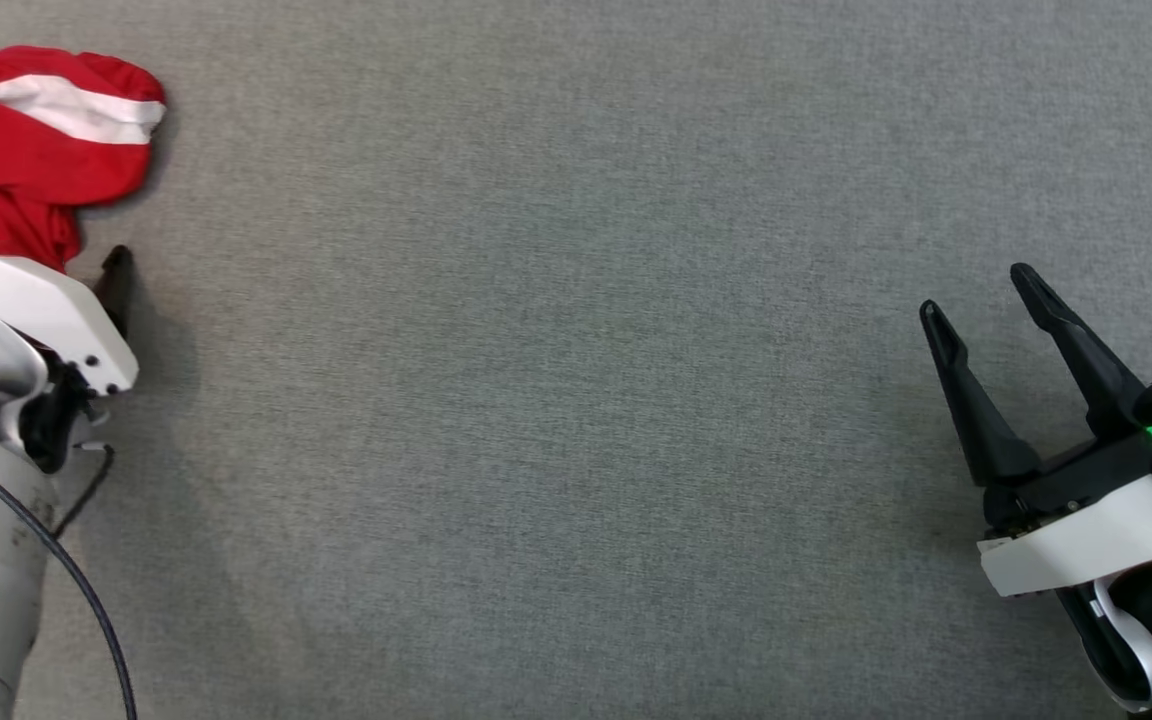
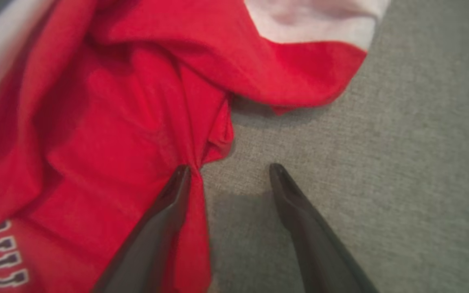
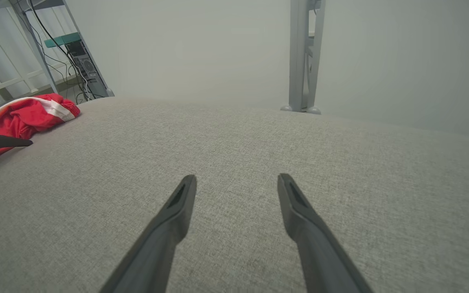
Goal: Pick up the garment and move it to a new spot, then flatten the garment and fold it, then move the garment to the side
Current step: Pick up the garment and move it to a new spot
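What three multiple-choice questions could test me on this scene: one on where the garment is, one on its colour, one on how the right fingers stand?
1. Where does the garment lie in the head view?
A. upper left
B. centre
C. lower right

2. What colour is it?
A. blue with yellow
B. all black
C. red with a white stripe

3. How do the right fingers stand?
A. shut on the garment
B. open over bare table
C. shut, empty

Answers:
1 A: it sits bunched in the head view's upper left corner.
2 C: the cloth is red and a white stripe crosses it.
3 B: they stand apart, with grey table and nothing else between them.
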You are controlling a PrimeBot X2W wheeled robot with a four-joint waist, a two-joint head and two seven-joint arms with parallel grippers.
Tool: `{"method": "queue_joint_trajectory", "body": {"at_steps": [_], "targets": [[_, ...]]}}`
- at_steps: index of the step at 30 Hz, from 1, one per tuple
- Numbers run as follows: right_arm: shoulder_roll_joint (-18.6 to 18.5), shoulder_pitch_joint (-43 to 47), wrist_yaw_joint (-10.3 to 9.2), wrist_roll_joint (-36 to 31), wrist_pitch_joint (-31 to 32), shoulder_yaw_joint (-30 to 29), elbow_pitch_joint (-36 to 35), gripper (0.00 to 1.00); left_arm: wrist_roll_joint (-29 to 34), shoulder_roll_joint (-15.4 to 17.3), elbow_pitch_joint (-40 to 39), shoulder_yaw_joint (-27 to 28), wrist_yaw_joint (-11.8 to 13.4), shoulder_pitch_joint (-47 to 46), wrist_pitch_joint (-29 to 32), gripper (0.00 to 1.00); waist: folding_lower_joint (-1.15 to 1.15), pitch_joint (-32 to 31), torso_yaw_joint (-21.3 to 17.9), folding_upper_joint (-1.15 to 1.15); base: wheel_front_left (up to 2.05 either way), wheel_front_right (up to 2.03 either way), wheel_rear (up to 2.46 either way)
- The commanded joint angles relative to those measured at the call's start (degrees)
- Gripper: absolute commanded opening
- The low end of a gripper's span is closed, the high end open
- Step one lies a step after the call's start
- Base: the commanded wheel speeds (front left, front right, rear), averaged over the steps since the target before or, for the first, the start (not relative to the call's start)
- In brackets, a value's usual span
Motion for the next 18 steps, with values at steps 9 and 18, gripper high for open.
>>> {"method": "queue_joint_trajectory", "body": {"at_steps": [9, 18], "targets": [[0.06, -0.08, -0.02, 0.07, -1.17, -1.77, 1.29, 1.00, 0.43, -0.03, 6.42, -0.55, 0.34, -1.88, -2.77, 0.00, 0.00, 0.36, -0.27, 0.00, 0.00, 0.00, 0.00], [1.06, 2.02, -0.02, 0.18, -2.21, -3.12, 3.05, 1.00, 2.18, 1.65, 4.27, -0.88, 0.68, -3.54, -15.81, 0.00, 0.00, -5.13, 1.31, 0.00, 0.00, 0.00, 0.00]]}}
